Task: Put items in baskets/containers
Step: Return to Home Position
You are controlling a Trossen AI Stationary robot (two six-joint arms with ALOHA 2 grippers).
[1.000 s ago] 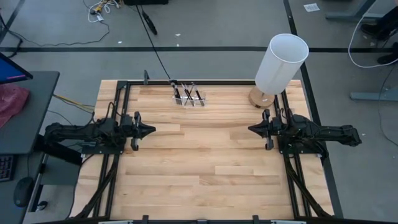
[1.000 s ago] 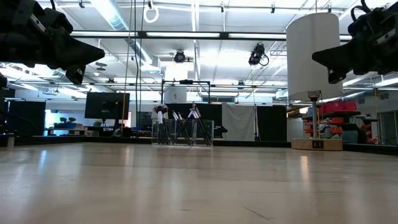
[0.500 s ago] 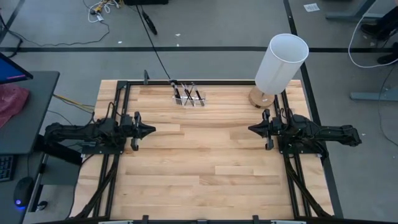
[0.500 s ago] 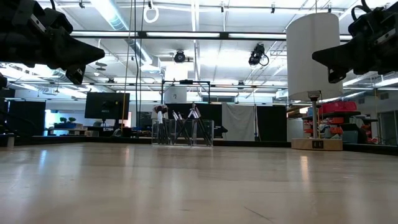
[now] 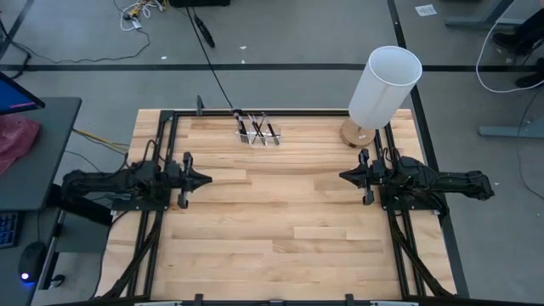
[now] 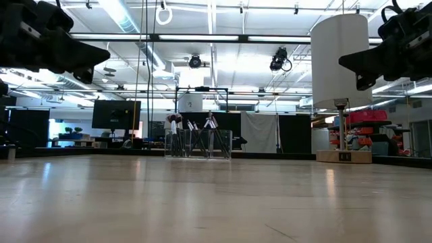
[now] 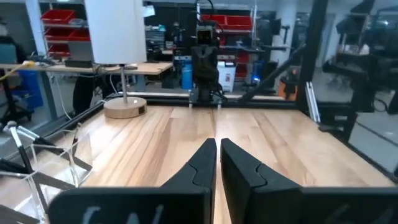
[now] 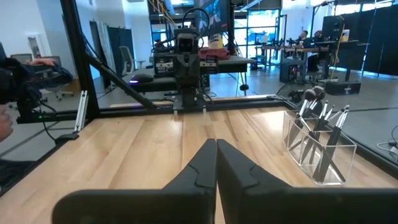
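Note:
A small clear organiser box (image 5: 258, 133) stands near the middle of the table's far edge. Several slim dark brushes (image 8: 316, 122) stand in it with their bristles up, leaning on its walls. The box also shows in the low view (image 6: 200, 144) and at the edge of the left wrist view (image 7: 46, 167). My left gripper (image 5: 207, 178) hangs shut over the table's left side and points level toward the right. My right gripper (image 5: 342, 176) hangs shut over the right side and points level toward the left. Both are well above the wood and far from the box.
A tall white cylinder on a round wooden base (image 5: 384, 85) stands at the far right corner, close behind my right arm. Black frame rails (image 5: 161, 144) run along the table's left, right and far edges. Bare wood (image 5: 280, 221) lies between the two arms.
My left gripper has rolled a little about the line it points along, staying where it was and staying shut.

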